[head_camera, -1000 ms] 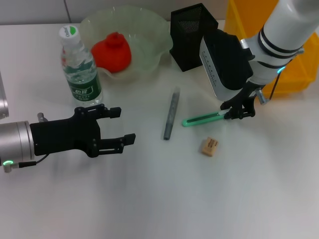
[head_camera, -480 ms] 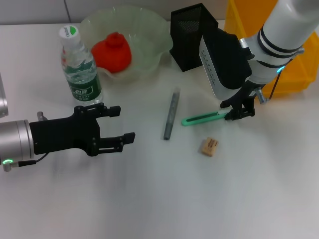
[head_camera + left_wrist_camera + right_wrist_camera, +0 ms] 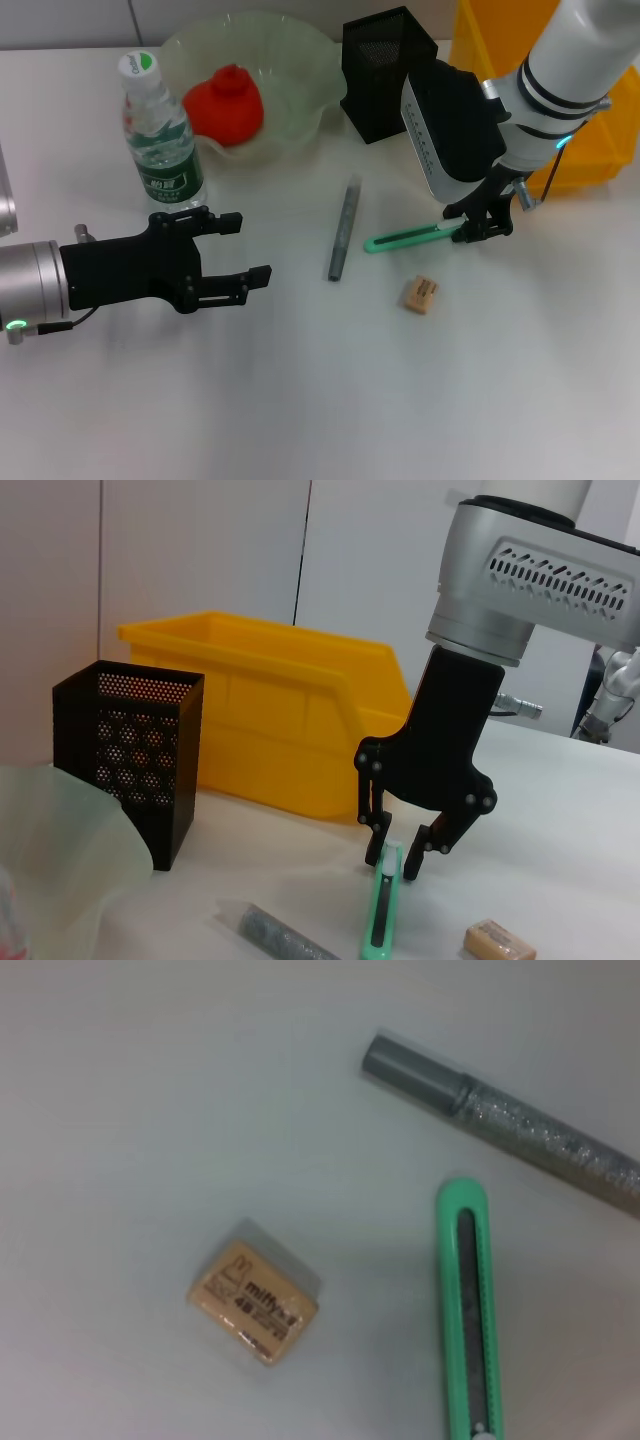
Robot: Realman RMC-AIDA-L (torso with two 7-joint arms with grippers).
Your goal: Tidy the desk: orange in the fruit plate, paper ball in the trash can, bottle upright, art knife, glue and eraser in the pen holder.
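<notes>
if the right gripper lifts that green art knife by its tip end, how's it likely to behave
The art knife looks slim, flat and rigid, so it probably won't flex or roll. The right gripper straddles only its whitish tip end, so the long body may droop or pivot once lifted. Its smooth plastic could slip between narrow fingers. Likely light.

Office-like: white desk (image 3: 300,400), stationery.

Eraser (image 3: 252,1305) printed "miffy", "4B"; bottle (image 3: 160,135) label text perhaps unreadable.
</notes>
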